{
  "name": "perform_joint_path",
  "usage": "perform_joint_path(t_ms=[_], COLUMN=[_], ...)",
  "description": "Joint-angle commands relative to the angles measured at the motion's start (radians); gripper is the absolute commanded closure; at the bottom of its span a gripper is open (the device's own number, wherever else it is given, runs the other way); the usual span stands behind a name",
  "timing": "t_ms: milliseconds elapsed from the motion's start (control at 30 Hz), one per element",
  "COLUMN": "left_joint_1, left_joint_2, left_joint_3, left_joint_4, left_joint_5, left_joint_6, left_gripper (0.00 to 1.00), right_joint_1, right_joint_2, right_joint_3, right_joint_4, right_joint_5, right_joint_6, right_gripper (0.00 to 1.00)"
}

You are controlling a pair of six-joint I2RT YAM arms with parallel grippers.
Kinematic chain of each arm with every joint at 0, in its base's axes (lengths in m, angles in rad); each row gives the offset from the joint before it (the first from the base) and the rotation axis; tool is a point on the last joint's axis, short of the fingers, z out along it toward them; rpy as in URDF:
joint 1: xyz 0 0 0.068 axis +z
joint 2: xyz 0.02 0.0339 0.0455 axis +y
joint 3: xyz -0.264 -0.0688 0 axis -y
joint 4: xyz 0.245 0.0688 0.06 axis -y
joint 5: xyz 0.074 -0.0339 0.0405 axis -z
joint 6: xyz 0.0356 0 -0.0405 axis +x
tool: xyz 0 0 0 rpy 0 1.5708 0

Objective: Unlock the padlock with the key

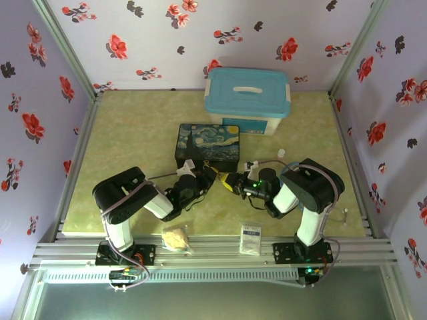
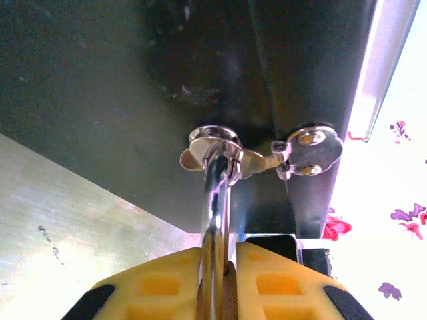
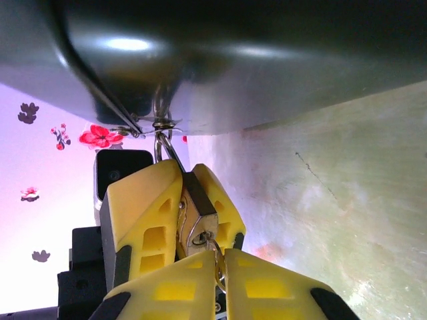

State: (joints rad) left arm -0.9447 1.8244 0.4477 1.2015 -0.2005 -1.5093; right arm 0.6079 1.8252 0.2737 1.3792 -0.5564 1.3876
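We note left gripper (image 2: 219,260) pinching brass padlock (image 3: 198,217) at front of Starry-Night tin box (image 1: 207,143). Smooth silver shackle (image 2: 215,193) runs up through hasp (image 2: 307,150). Right gripper (image 3: 217,267) is nearer to thin dark key (image 3: 211,248) and closed on it. Key sits just below lock body, long axis in line with keyhole, mostly hidden between 2 yellow pads. We judge twist comes next.

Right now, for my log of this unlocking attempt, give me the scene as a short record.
left tool: shut on small brass-gold padlock
right tool: shut on thin dark metal key, at padlock's keyhole end
attachment: thin silver U-shaped shackle threaded through hasp of Starry-Night-painted tin box
lock state: cannot tell whether opened
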Motion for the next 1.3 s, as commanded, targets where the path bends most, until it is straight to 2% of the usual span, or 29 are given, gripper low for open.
perform_joint_path(t_ms=[0,67,333,467,933,1033,1100,1267], left_joint_1=[-0.008,-0.010,-0.052,-0.062,-0.063,-0.063,-0.063,-0.063], left_joint_2=[0.014,0.017,0.022,0.015,0.020,0.019,0.019,0.029], left_joint_3=[0.018,0.020,0.016,0.020,0.047,0.048,0.045,0.048], left_joint_4=[0.095,0.092,0.096,0.098,0.107,0.107,0.106,0.106], left_joint_5=[-0.004,-0.001,0.000,0.002,0.024,0.026,0.023,0.020], left_joint_6=[0.024,0.023,-0.002,0.003,-0.007,-0.004,-0.007,-0.017], left_gripper=[1.00,1.00,1.00,1.00,1.00,1.00,1.00,1.00], right_joint_1=[0.039,0.056,0.024,0.024,0.047,0.047,0.048,0.082], right_joint_2=[-0.013,-0.017,-0.017,0.022,-0.028,-0.049,-0.064,-0.145], right_joint_3=[0.012,0.016,0.052,0.100,0.084,0.088,0.080,0.084], right_joint_4=[0.008,0.007,0.007,0.007,0.007,0.005,-0.010,-0.303], right_joint_5=[0.013,0.030,0.046,0.034,0.090,0.095,0.106,0.142], right_joint_6=[-0.001,0.003,0.041,0.168,0.374,0.339,0.248,-0.041], right_gripper=[0.94,1.00,1.00,1.00,1.00,1.00,1.00,0.99])
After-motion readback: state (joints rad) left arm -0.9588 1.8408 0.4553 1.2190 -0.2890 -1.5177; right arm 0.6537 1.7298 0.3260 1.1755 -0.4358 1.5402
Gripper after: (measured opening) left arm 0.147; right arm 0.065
